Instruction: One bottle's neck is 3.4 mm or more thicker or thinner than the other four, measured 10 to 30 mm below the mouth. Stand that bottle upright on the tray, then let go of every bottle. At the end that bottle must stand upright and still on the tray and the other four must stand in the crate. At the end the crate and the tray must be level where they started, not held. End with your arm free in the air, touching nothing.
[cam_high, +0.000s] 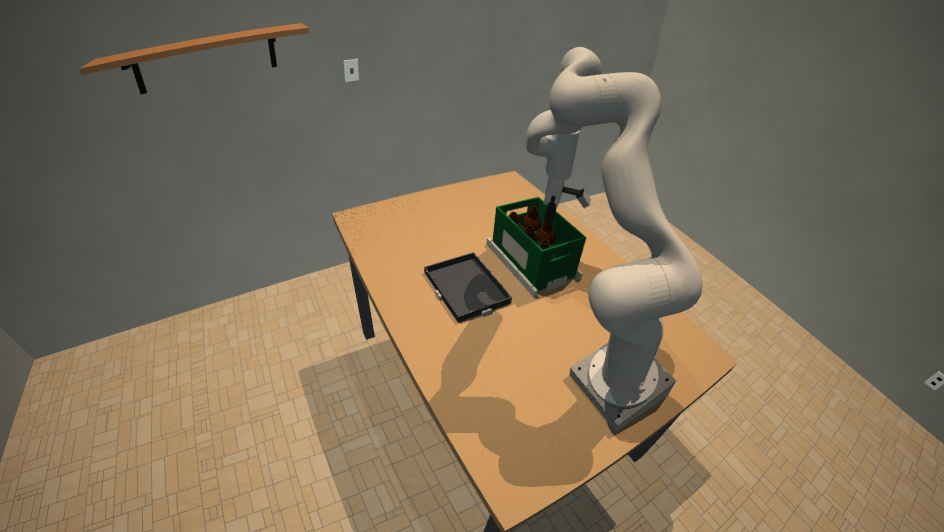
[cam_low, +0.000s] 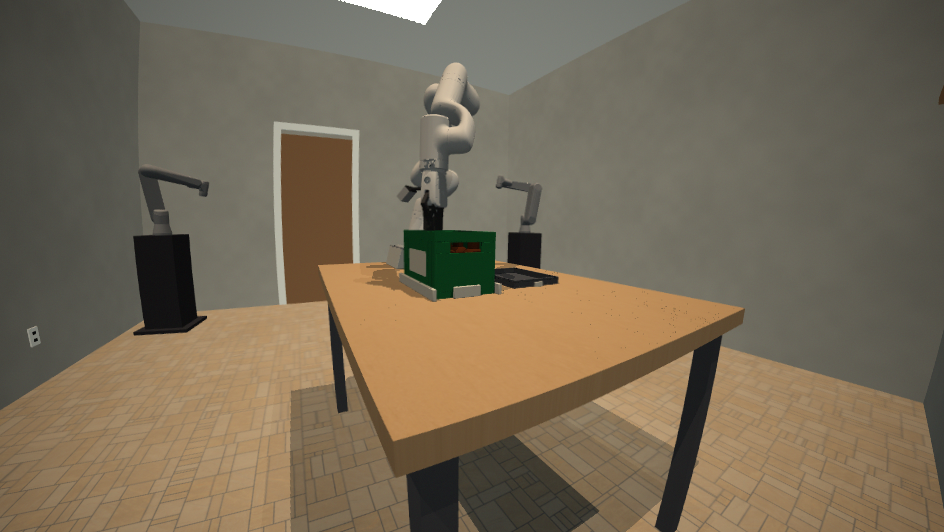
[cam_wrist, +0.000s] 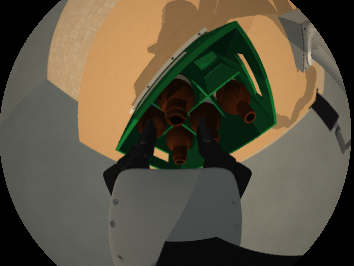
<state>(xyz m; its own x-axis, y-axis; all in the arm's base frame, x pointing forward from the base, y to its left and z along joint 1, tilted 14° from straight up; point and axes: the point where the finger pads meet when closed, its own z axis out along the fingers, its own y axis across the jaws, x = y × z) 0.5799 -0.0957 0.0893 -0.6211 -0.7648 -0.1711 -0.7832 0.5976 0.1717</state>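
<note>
Wooden table (cam_high: 409, 218) on dark legs, standing on a tiled floor (cam_high: 165, 409). Directly on the tabletop, near frame centre in the top view: a green crate (cam_high: 561, 254) seated in a pale locating frame (cam_high: 512, 267); just to its lower left and apart from it, a shallow dark tray (cam_high: 432, 280); at lower right, the arm's grey base plate (cam_high: 585, 383).
</note>
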